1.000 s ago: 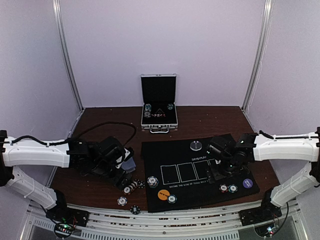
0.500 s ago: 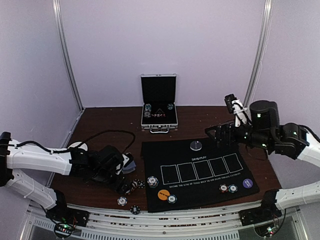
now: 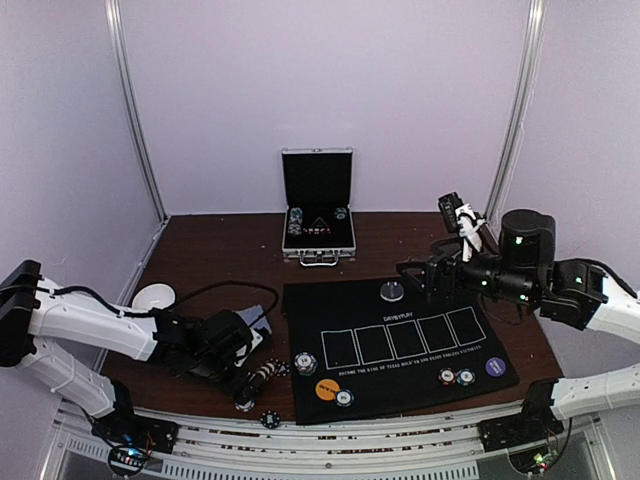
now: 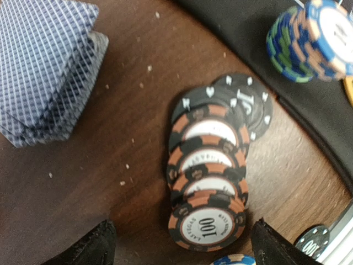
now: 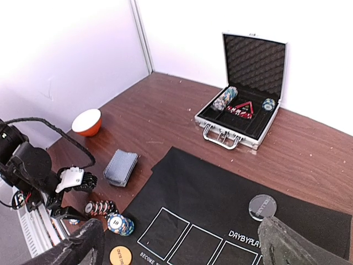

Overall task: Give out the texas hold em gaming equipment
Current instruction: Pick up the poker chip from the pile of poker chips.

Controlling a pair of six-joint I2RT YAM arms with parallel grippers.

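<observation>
Since a second ago, the left gripper point(image 4: 182, 234) is being shown shifted from the cards to the toppled chips, and the right gripper point(image 5: 185, 240) is being shown raised off the mat, high over its far right part.

The left fingers point(image 4: 91, 248) are being held wide, one on each side of a fallen row of orange-and-black stripe-edged poker chips point(image 4: 207, 182) lying overlapped on the brown wooden table point(image 4: 127, 138); nothing is being gripped. A stack of small grey-blue diamond-backed playing cards point(image 4: 44, 61) is lying near the row, apart from it. A blue-and-green chip stack point(image 4: 309, 38) is standing at the edge of the black felt mat point(image 3: 400, 320).

The right fingers point(image 5: 298, 243) are being held wide and empty. On the mat, a flat silver-grey round disc point(image 3: 393, 290) is lying near the far edge, an orange disc point(image 3: 327, 388) and a purple disc point(image 3: 495, 366) near the front edge. The open silver black-lined case point(image 3: 318, 205) is standing at the back, with chips inside. A red-and-white round bowl point(image 5: 87, 122) is sitting at the left.
</observation>
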